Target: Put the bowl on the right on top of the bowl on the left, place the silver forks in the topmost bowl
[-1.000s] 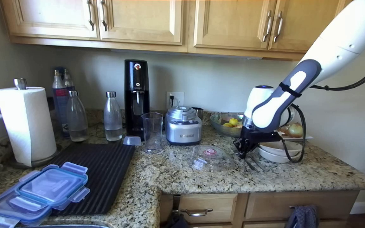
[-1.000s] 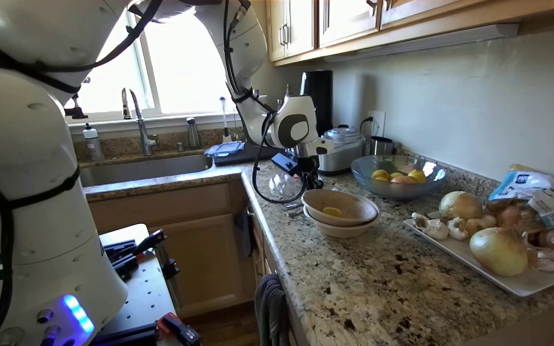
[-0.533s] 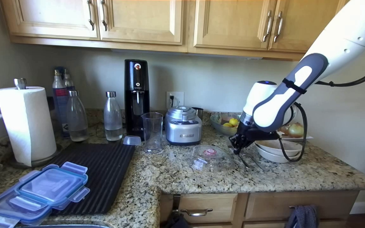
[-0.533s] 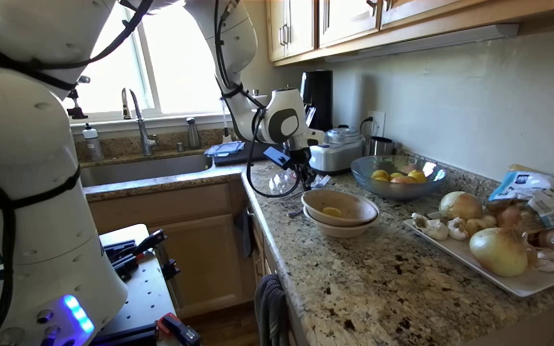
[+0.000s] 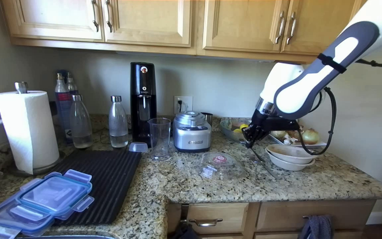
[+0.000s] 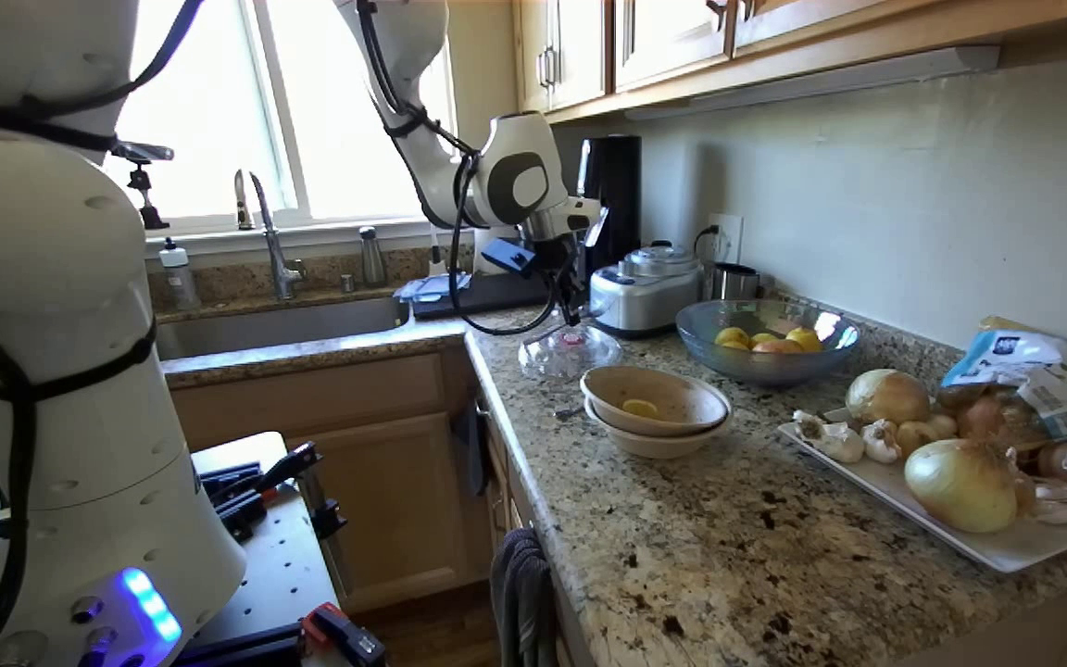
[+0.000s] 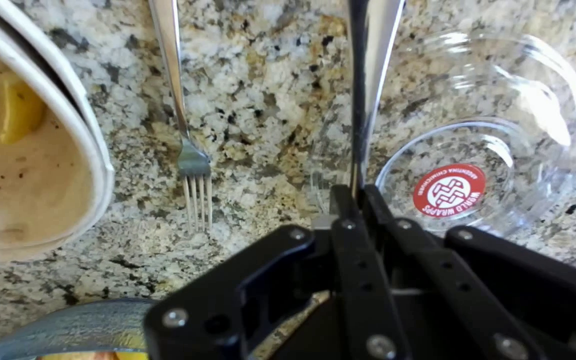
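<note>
Two pale bowls stand stacked on the granite counter, the top bowl [image 6: 682,394] sitting slightly tilted in the bottom bowl [image 6: 659,446]. A yellow lemon piece [image 7: 20,110] lies inside the top one. My gripper [image 7: 358,192] is shut on a silver fork [image 7: 375,55], whose handle points away from the fingers; its tines are hidden between and behind them. In an exterior view the gripper [image 5: 249,146] is above the counter, beside the bowls, with the fork slanting down; I cannot tell whether its low end touches. A second silver fork [image 7: 194,162] lies flat between bowls and gripper.
A clear plastic lid with a red label [image 7: 449,190] lies beside the gripper. Behind stand a glass fruit bowl [image 6: 756,366] and a food processor [image 5: 192,136]. A white plate of onions and garlic [image 6: 876,486] is beyond the bowls.
My gripper has risen from near the counter and drawn a little away from the bowls, carrying the fork with it. The bowls and the other fork have stayed put.
</note>
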